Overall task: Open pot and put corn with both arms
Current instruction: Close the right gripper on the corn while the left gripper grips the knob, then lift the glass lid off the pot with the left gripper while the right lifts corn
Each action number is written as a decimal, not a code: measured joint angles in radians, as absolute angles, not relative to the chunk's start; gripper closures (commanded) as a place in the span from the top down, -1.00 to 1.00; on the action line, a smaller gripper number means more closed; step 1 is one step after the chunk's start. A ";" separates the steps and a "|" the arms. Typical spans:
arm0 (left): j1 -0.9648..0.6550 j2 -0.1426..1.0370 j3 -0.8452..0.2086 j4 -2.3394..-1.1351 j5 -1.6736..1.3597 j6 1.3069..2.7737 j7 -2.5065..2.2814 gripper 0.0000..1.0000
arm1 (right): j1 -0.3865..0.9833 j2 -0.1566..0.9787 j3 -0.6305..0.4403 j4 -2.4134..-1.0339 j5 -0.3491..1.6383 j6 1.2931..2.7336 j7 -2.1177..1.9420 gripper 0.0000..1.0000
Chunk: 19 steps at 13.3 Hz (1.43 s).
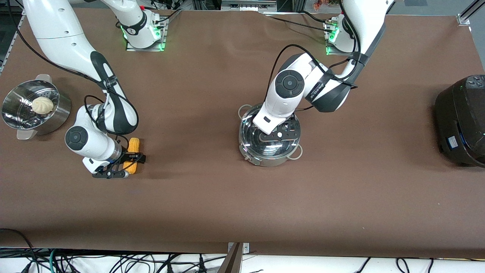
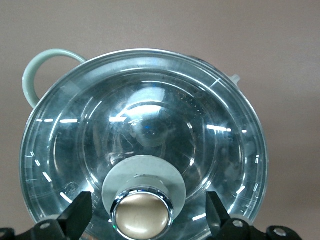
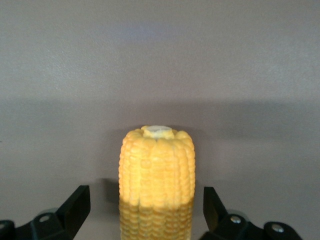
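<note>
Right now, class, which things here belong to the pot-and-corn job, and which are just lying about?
Job: pot, lid, corn, left gripper open around the lid knob, right gripper open astride the corn.
Lying about: steamer, bun, cooker.

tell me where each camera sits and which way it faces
Front: high across the table, facing both arms; pot, corn, steamer, cooker.
Left wrist: on the left arm, looking down at the lid and knob between its open left hand fingers.
Right wrist: on the right arm, looking at the corn between its open right hand fingers.
Shared: front and left wrist show the pot; front and right wrist the corn.
</note>
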<state>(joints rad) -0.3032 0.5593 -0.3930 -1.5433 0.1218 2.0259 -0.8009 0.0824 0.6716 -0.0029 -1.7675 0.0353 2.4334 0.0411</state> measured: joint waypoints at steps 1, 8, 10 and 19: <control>-0.303 0.561 -0.393 -1.544 0.122 2.026 -0.800 0.93 | 0.082 0.671 -0.003 -1.774 0.035 2.433 0.041 1.00; -0.303 0.562 -0.393 -1.545 0.122 2.026 -0.789 0.13 | 0.075 0.650 -0.018 -1.787 0.035 2.408 0.041 1.00; -0.303 0.562 -0.393 -1.545 0.122 2.025 -0.784 0.08 | 0.074 0.646 -0.018 -1.793 0.035 2.406 0.041 0.99; -0.302 0.560 -0.393 -1.545 0.125 2.019 -0.782 -1.00 | 0.074 0.644 -0.018 -1.813 0.035 2.403 0.041 -1.00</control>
